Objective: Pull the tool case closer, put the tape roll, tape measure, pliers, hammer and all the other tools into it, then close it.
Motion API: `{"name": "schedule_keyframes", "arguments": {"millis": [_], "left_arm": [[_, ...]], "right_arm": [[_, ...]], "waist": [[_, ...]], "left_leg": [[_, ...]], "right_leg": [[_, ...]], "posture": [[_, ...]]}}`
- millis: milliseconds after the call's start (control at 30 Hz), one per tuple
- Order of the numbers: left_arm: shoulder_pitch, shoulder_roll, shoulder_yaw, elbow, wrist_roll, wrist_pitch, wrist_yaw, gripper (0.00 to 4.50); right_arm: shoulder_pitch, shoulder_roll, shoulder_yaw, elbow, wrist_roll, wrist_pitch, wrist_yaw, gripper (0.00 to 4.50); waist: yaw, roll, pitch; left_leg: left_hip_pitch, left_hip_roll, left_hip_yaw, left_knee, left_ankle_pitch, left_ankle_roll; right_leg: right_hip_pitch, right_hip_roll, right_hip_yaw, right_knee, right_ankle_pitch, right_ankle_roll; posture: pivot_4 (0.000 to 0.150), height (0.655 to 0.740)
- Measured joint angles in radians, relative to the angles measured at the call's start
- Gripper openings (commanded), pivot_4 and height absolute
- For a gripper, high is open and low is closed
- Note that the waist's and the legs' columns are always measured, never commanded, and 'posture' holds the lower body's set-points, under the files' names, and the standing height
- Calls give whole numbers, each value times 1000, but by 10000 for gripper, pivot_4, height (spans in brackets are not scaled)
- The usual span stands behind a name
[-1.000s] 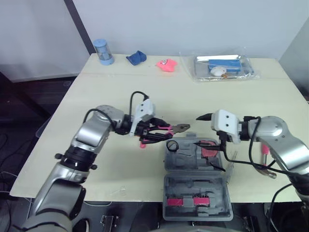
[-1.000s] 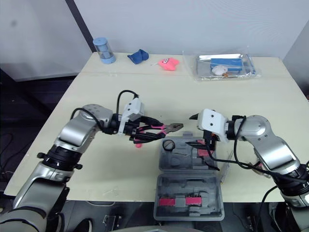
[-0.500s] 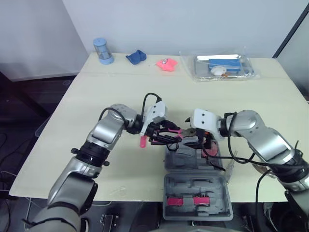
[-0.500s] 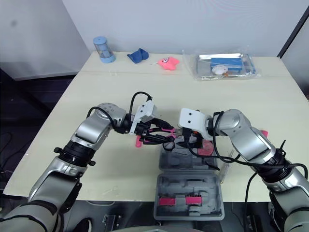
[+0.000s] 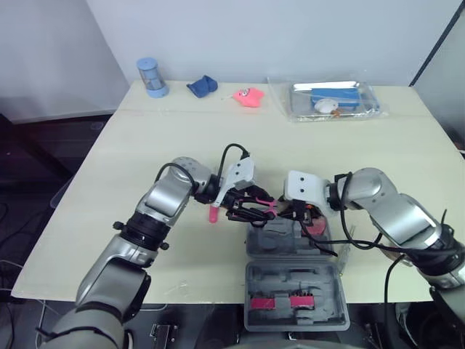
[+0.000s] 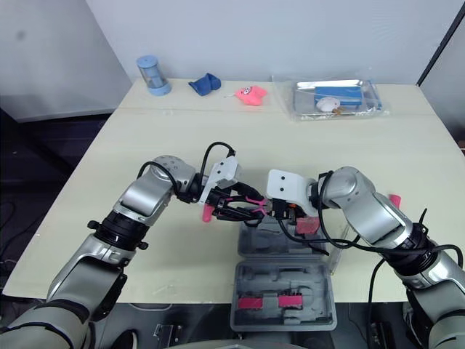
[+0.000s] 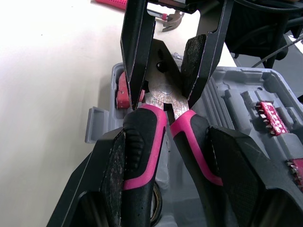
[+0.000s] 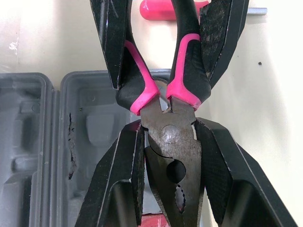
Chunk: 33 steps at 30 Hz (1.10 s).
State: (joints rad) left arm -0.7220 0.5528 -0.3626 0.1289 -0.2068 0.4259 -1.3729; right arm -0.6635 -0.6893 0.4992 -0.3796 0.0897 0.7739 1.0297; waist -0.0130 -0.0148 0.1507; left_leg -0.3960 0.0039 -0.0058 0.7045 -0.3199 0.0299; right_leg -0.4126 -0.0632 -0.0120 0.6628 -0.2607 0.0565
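Observation:
The pliers (image 8: 171, 153), with pink and black handles, hang over the open grey tool case (image 5: 282, 237). My left gripper (image 5: 254, 206) is shut on the handles. My right gripper (image 5: 288, 211) faces it from the other side, and its fingers (image 8: 124, 179) press on both sides of the metal head. A red tape measure (image 5: 314, 222) and a black tape roll (image 7: 156, 208) lie in the case. A pink-handled tool (image 5: 213, 213) rests on the table under my left gripper. The hammer (image 7: 168, 21) lies on the table to the right of the case.
The case's lid (image 5: 294, 298) lies flat toward me, with pink bit strips in it. Along the far table edge stand a blue cup (image 5: 149, 76), a blue cloth (image 5: 202, 86), a pink toy (image 5: 249, 97) and a clear tray (image 5: 330, 98).
My right gripper has swung left to the pliers' head and closed on it. My left gripper has carried the pliers right, over the case.

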Motion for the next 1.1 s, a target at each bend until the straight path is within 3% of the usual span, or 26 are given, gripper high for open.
{"name": "schedule_keyframes", "arguments": {"millis": [267,433,633,1100], "left_arm": [[15,0,9,0,-1,-13,5,23694],[26,4,54,1,-8,-37,38,43755],[77,47,103,-3,-51,-63,11,43755],[340,295,356,-167,-278,-89,-158,43755]], "right_arm": [[1,0,15,9,-24,-37,5,10792],[5,4,16,35,-35,-43,-9,10792],[39,-37,5,27,-34,-44,-8,10792],[203,-268,-85,-86,4,-20,66,10792]], "waist": [[-1,0,0],[0,0,0],[-1,0,0],[0,2,1]], "left_leg": [[0,0,0,0,0,0],[0,0,0,0,0,0],[0,1,0,0,0,0],[0,1,-1,0,0,0]], "right_leg": [[0,0,0,0,0,0],[0,0,0,0,0,0],[0,0,0,0,0,0],[0,-1,0,0,0,0]], "posture": [[1500,7400],[1500,7400],[1500,7400],[1500,7400]]}}
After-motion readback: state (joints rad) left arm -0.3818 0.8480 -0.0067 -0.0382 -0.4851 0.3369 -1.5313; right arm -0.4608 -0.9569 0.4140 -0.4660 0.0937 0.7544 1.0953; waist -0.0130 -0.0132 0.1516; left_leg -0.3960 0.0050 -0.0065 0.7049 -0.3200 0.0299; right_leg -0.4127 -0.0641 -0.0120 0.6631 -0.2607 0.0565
